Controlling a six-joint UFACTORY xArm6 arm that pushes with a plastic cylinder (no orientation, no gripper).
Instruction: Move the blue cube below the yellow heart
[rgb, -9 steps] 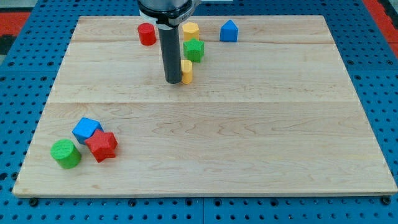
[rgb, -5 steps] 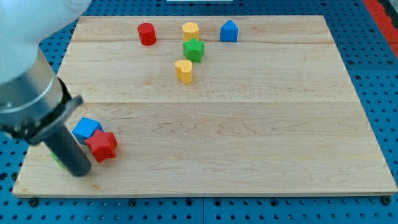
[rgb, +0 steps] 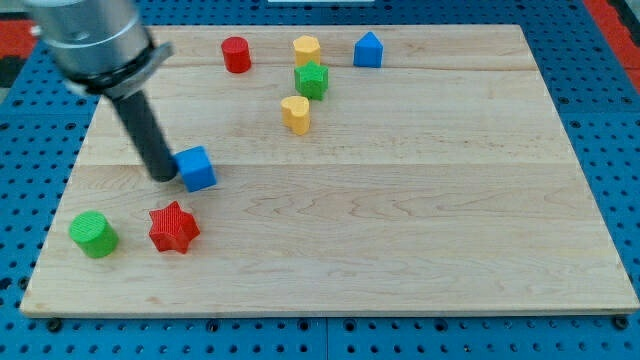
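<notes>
My tip (rgb: 164, 177) touches the blue cube (rgb: 196, 168) at its 9 o'clock, cube turned slightly askew, yellow heart (rgb: 295, 114) at 2 o'clock, bare worktop (rgb: 400, 220) between; no fingers exist.

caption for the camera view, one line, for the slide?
My tip presses the blue cube's left side, on the left part of the board, with the yellow heart up and to the view's right.
</notes>
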